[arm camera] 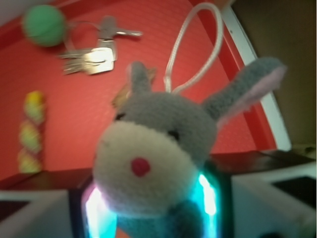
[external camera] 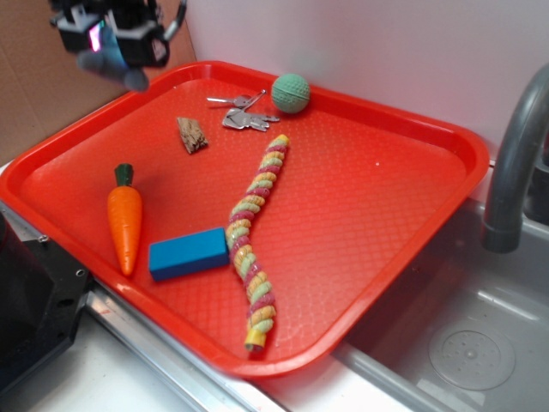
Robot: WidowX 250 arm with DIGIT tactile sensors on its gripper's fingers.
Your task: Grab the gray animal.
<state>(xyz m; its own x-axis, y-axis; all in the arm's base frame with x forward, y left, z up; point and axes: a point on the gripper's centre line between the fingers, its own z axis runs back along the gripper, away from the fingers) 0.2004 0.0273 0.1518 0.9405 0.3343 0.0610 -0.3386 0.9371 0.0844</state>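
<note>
One soft gray animal [arm camera: 158, 148] sat pinched in the tool [external camera: 120, 47], which we saw raised above the far left corner of the table [external camera: 386, 223], and we judged that the plush could squirm free because only its upper body was gripped.

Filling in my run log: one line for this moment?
gripper: shut on gray plush animal | position: raised above red plastic tray far-left corner | task: grabbed

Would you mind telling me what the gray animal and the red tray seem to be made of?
The gray long-eared animal toy looks like soft plush fabric: fuzzy knit-like pile, whitish muzzle, pink-lined ear, cord loop. The red rectangular tray appears to be moulded plastic: fine dimpled texture, slight sheen, rounded raised rim.
</note>
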